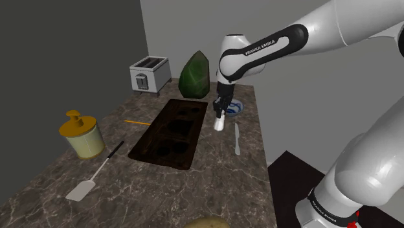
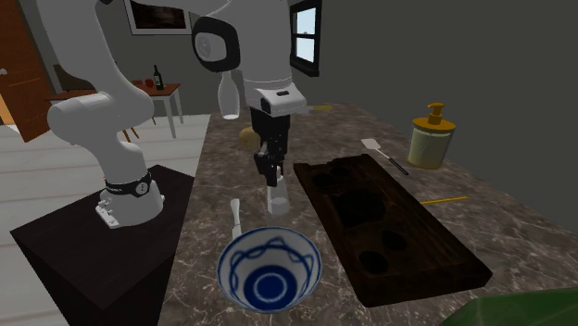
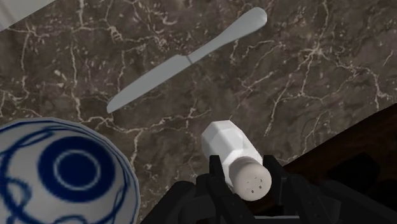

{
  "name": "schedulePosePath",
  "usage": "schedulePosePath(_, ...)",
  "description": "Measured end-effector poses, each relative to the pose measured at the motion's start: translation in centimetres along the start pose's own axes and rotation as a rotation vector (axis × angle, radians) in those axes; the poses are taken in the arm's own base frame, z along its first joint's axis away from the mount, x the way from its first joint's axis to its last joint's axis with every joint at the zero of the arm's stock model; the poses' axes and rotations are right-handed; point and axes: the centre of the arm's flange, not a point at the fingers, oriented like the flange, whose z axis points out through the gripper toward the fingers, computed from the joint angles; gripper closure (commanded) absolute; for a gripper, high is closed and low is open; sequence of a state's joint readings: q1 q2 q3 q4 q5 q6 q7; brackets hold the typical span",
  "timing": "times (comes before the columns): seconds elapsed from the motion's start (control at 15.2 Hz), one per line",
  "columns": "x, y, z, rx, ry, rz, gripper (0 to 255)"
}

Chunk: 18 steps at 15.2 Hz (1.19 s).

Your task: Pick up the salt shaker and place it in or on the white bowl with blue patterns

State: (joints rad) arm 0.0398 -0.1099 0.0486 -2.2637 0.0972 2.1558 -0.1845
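Item: salt shaker (image 3: 226,143), white, faceted.
Location: I am seeing it near the blue-patterned bowl (image 3: 118,167).
End effector (image 3: 249,181): I am clamping the shaker below its cap.
Handling: I am judging it light, rigid, slippery.

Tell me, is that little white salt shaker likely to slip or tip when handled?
Probably rigid: the salt shaker shows crisp facets where the gripper clasps it. Its smooth white sides may be slippery. Tall and narrow, it would likely tip over inside the rounded bowl.
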Motion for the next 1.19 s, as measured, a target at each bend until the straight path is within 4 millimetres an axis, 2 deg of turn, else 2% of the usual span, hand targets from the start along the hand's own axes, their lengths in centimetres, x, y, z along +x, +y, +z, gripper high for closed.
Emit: schedulePosePath(1.19,0.2,-0.7,-9.4,0.0,0.0,0.0,255)
